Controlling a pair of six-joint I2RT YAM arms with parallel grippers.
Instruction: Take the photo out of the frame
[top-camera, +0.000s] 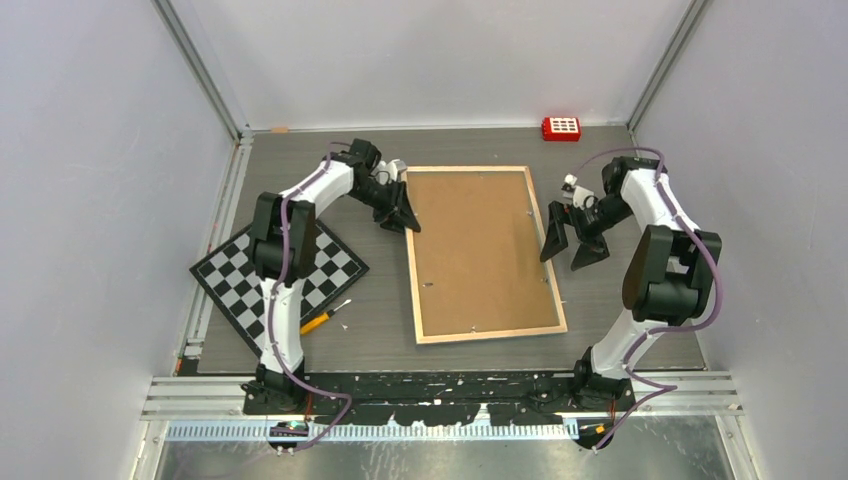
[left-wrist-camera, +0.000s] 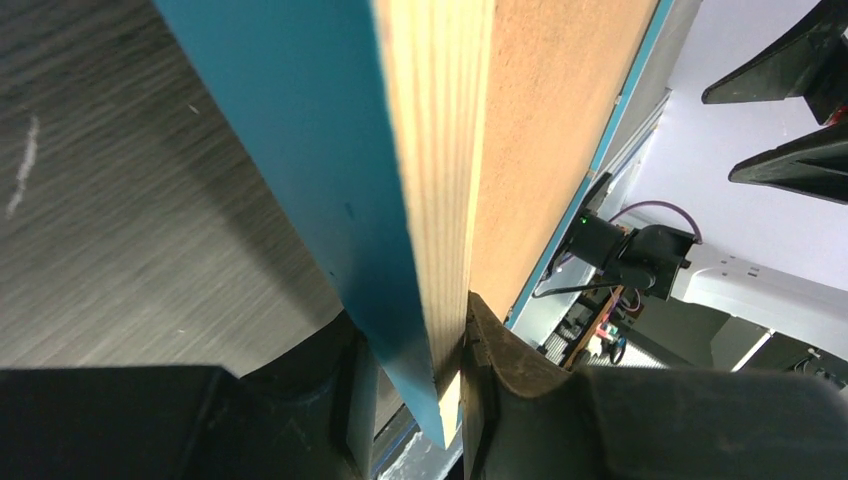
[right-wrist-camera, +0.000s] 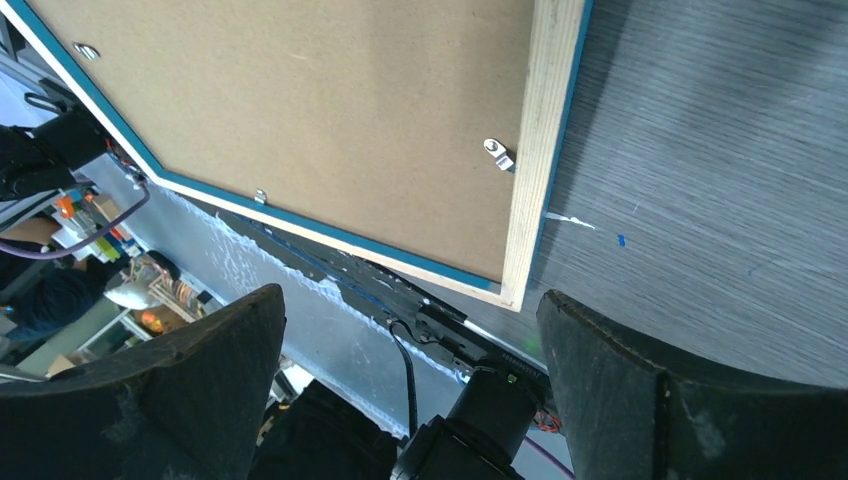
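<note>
The frame (top-camera: 480, 250) is held back-up just above the middle of the table, showing brown fibreboard with a light wood edge. The photo is hidden beneath the backing. My left gripper (top-camera: 400, 215) is at the frame's far left edge. In the left wrist view it (left-wrist-camera: 440, 390) is shut on the frame (left-wrist-camera: 440, 200), pinching the blue side and wood edge between its fingers. My right gripper (top-camera: 570, 243) hovers open just off the frame's right edge, with nothing between its fingers. In the right wrist view it (right-wrist-camera: 410, 340) looks down on the backing (right-wrist-camera: 300, 120) and a small metal clip (right-wrist-camera: 497, 153).
A black-and-white chequered board (top-camera: 275, 275) lies left of the frame under the left arm. A yellow-handled tool (top-camera: 318, 320) lies by the board's near corner. A red block (top-camera: 561, 128) sits at the back edge. Walls close in on both sides.
</note>
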